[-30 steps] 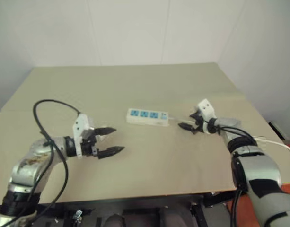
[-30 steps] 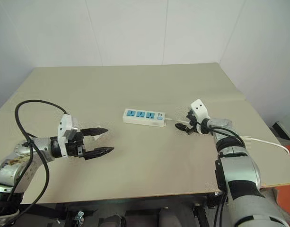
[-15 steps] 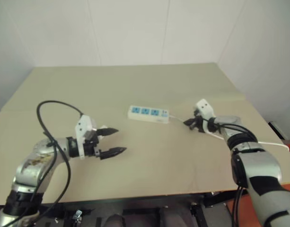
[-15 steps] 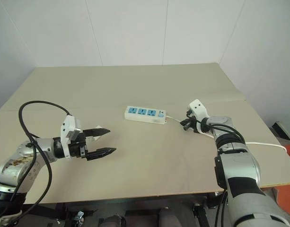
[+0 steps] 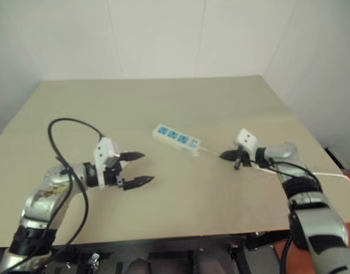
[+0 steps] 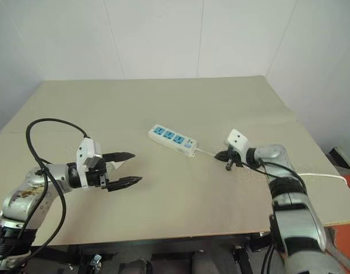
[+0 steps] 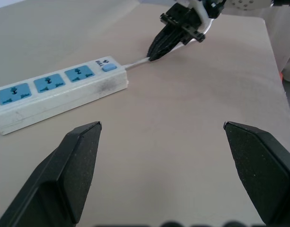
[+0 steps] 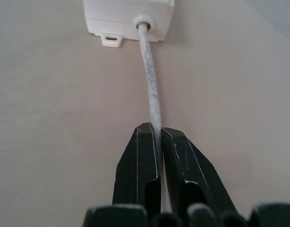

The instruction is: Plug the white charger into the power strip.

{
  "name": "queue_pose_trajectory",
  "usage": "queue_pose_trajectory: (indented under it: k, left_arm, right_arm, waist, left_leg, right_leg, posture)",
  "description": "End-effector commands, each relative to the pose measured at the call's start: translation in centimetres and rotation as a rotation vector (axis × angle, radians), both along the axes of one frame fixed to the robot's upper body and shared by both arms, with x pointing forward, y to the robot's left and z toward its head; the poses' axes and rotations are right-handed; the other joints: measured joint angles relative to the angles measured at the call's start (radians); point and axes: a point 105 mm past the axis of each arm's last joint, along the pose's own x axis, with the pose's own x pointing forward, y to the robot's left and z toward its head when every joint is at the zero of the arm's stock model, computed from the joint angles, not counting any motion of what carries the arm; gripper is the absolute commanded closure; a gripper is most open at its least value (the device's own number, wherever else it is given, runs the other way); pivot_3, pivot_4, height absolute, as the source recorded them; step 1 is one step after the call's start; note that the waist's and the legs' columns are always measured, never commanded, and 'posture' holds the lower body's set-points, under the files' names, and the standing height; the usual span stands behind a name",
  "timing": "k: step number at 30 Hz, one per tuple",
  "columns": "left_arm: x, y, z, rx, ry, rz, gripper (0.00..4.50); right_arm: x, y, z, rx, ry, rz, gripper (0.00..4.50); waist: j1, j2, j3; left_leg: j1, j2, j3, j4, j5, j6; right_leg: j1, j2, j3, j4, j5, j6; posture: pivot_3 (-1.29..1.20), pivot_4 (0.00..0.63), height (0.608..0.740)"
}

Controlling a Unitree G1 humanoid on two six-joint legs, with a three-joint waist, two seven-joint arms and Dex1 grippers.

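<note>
While power strip [image 6: 173,139] lies slantwise mid-table [image 6: 163,103], blue sockets facing up, my right claw [image 8: 156,142] pinches its thin white cord [image 8: 152,92] just behind switch end, fingers pressed together on it. Cord runs from strip's end through claw, off toward table's right edge. My left claw [image 6: 126,169] hovers spread wide over bare tabletop, near strip's other end but apart from it, gripping nothing. Left wrist view looks across at strip and right claw.
</note>
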Motion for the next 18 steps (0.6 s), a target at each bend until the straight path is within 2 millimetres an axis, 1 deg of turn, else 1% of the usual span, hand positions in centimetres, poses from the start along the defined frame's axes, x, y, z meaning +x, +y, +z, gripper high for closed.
queue_pose_trajectory:
  k: [1, 4, 5, 6, 7, 11, 14, 17, 18]
  left_arm:
    - [0.2, -0.1, 0.7, 0.007, -0.045, -0.013, 0.0]
    - [0.4, 0.0, 0.9, 0.007, -0.049, -0.016, 0.0]
    - [0.4, 0.0, 0.9, 0.01, -0.052, -0.019, 0.0]
    - [0.5, 0.0, 0.9, 0.015, -0.057, -0.024, 0.0]
    - [0.5, 0.0, 0.8, 0.018, -0.059, -0.027, 0.0]
    - [0.5, -0.3, 0.7, 0.013, -0.053, -0.052, 0.0]
    - [0.7, -0.6, 0.6, 0.018, -0.052, -0.071, 0.0]
    - [1.0, -0.8, 0.8, 0.014, -0.056, -0.077, 0.0]
    - [1.1, -0.9, 0.9, 0.012, -0.058, -0.078, 0.0]
  right_arm:
    - [-2.1, -0.1, 2.7, 0.017, -0.112, -0.023, 4.48]
    - [-4.2, -1.0, 2.5, 0.024, -0.111, -0.098, 4.48]
    - [-4.9, -1.4, 2.5, 0.028, -0.113, -0.13, 4.48]
    - [-5.6, -1.7, 2.6, 0.037, -0.113, -0.16, 4.48]
    - [-6.1, -1.9, 2.7, 0.044, -0.111, -0.181, 4.48]
    - [-8.5, -2.6, 2.7, 0.043, -0.102, -0.187, 4.48]
    - [-8.7, -3.2, 2.0, 0.024, -0.081, -0.2, 4.48]
    - [-8.7, -3.2, 1.5, 0.032, -0.037, -0.182, 4.48]
    - [-8.8, -3.1, 1.3, 0.032, -0.023, -0.166, 4.14]
  waist:
    - [0.003, 0.0, 0.0]
    - [0.007, 0.0, 0.0]
    - [0.009, 0.0, 0.0]
    - [0.011, 0.0, 0.0]
    - [0.013, 0.0, 0.0]
    - [0.018, 0.0, 0.0]
    - [0.02, 0.0, 0.0]
    - [0.023, 0.0, 0.0]
    - [0.023, 0.0, 0.0]
  left_leg:
    - [0.0, 0.0, 0.0, 0.0, 0.0, 0.0]
    - [0.0, 0.0, 0.0, 0.0, 0.0, 0.0]
    - [0.0, 0.0, 0.0, 0.0, 0.0, 0.0]
    - [0.0, 0.0, 0.0, 0.0, 0.0, 0.0]
    - [0.0, 0.0, 0.0, 0.0, 0.0, 0.0]
    - [0.0, 0.0, 0.0, 0.0, 0.0, 0.0]
    - [0.0, 0.0, 0.001, 0.0, 0.0, 0.0]
    - [0.001, 0.0, 0.001, 0.0, 0.0, 0.0]
    - [0.001, 0.0, 0.001, 0.0, 0.0, 0.0]
  right_leg:
    - [0.0, 0.0, 0.0, 0.0, 0.0, 0.0]
    - [0.0, 0.0, 0.0, 0.0, 0.0, 0.0]
    - [0.0, 0.0, 0.0, 0.0, -0.001, 0.002]
    - [0.0, 0.0, 0.0, 0.0, -0.004, 0.007]
    - [0.0, 0.0, 0.0, 0.0, -0.004, 0.007]
    - [0.0, 0.0, 0.0, 0.0, -0.005, 0.008]
    - [0.0, 0.0, 0.0, -0.001, -0.005, 0.009]
    - [0.0, 0.0, 0.0, -0.001, -0.005, 0.009]
    - [0.0, 0.0, 0.0, -0.001, -0.005, 0.009]
  posture:
    - [0.0, 0.15, 0.74]
    - [0.0, 0.15, 0.74]
    - [0.0, 0.15, 0.74]
    - [0.0, 0.15, 0.74]
    - [0.0, 0.15, 0.74]
    - [0.0, 0.15, 0.74]
    - [0.0, 0.15, 0.74]
    - [0.0, 0.15, 0.74]
    - [0.0, 0.15, 0.74]
